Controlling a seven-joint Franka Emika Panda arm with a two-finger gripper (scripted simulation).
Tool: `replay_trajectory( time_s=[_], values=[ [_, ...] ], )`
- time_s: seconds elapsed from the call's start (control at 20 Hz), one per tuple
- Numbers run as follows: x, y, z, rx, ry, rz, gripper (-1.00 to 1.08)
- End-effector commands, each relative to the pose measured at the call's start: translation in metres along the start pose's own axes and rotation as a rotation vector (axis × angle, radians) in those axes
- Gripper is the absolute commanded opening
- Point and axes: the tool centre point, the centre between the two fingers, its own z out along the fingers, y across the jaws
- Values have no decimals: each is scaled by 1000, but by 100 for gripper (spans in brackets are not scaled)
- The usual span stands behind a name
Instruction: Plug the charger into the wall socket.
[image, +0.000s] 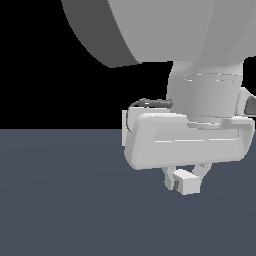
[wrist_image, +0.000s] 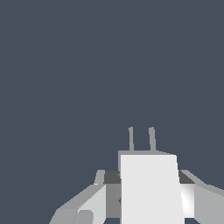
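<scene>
The gripper (image: 184, 182) hung below the arm's broad grey hand body (image: 187, 142), and its two fingers were drawn in against a small white block, the charger (image: 186, 181). In the exterior view the charger sat between the finger stubs, one finger (image: 168, 179) pressed to the side of it nearer the exterior view's left and the other partly hidden behind it. The jaws stood only as far apart as the block's width, well short of their full span.

The wrist view showed the same hold from close up. The charger (wrist_image: 151, 188) filled the space between the two fingers (wrist_image: 94, 199), its flat white face turned to the camera, with dark pads touching both of its flanks. Two thin grey prongs (wrist_image: 141, 139) stood out from the far end of the charger, side by side and parallel, pointing away from the gripper over the plain slate-blue floor (wrist_image: 87, 78).

The charger was held clear of the floor (image: 60, 200) in the exterior view. A narrow white upright strip (image: 124, 128) showed just past the hand body on the exterior view's left; too little of it was visible to tell what it was.
</scene>
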Motion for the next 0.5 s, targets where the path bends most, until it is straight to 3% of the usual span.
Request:
replay_trajectory(
  time_s=[0.0, 0.45],
  values=[
    [0, 0, 0, 0, 0, 0, -100],
    [3, -2, -2, -1, 1, 5, -100]
  ],
)
